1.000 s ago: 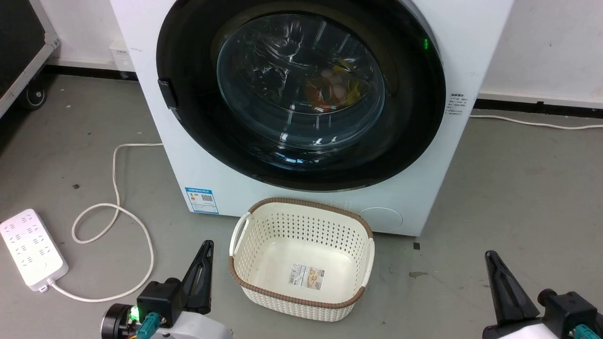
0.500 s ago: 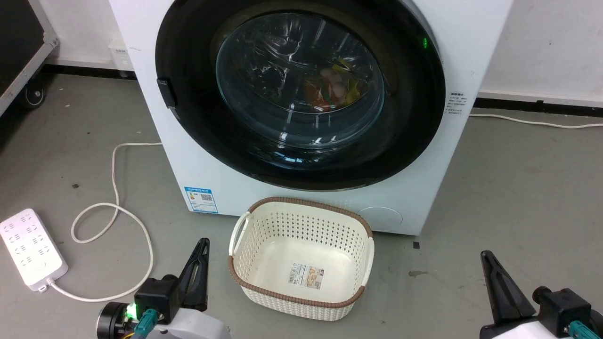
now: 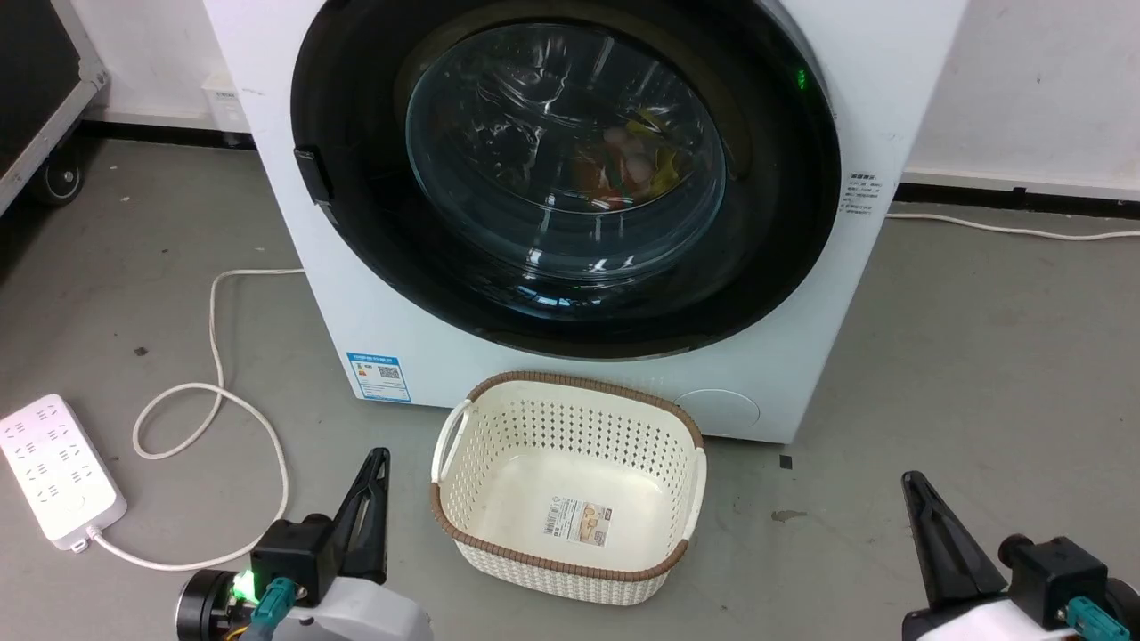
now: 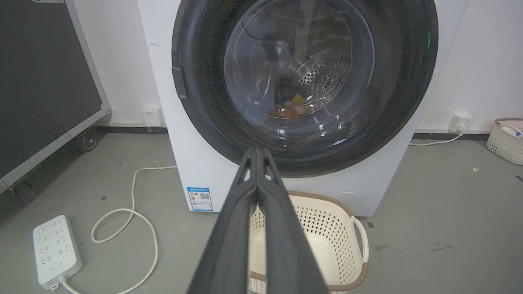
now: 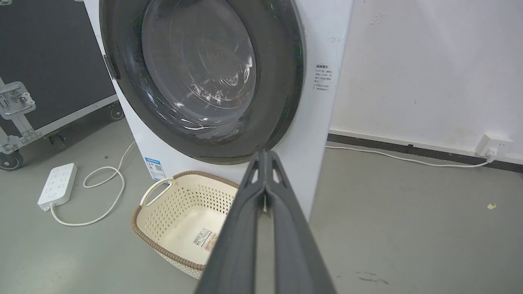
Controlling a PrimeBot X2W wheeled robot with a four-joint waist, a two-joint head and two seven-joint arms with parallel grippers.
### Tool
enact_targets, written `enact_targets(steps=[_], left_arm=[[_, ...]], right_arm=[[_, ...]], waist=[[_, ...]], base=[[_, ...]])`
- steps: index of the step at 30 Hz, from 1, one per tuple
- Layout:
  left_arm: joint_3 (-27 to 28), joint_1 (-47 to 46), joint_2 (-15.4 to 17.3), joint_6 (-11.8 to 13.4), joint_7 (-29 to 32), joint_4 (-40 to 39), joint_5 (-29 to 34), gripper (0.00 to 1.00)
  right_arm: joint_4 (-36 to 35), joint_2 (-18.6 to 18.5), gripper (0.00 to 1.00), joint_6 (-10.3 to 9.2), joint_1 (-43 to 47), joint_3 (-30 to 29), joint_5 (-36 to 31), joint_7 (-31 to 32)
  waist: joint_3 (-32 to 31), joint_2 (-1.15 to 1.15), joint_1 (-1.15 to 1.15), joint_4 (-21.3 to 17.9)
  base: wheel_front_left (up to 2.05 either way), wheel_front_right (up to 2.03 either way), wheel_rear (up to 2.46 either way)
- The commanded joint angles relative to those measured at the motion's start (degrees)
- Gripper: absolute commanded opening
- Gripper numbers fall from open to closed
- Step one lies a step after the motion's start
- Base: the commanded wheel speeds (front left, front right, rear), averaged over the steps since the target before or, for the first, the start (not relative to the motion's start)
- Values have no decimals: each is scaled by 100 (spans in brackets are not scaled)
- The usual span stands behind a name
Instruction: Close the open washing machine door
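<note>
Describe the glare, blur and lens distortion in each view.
Head view: sharp, white glare streaks on the washing machine door. Left wrist view: wide-angle stretch at the edges, left gripper soft up close. Right wrist view: same stretch, right gripper soft.
</note>
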Motion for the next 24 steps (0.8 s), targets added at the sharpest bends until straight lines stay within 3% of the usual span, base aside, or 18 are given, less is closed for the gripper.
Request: enact_targets(steps=[1,24], left_arm=[[31,20,-23,35,21,-41,63,0],[155,30,-58,103,290,-199,195,0]], right_arm=[[-48,13,0,2,-115,19,-55,21],[-131,19,0,3,-197,103,-130,291]], waist=[[1,0,0,-1],[23,0,0,-23]], base=[[0,0,0],[0,0,0]])
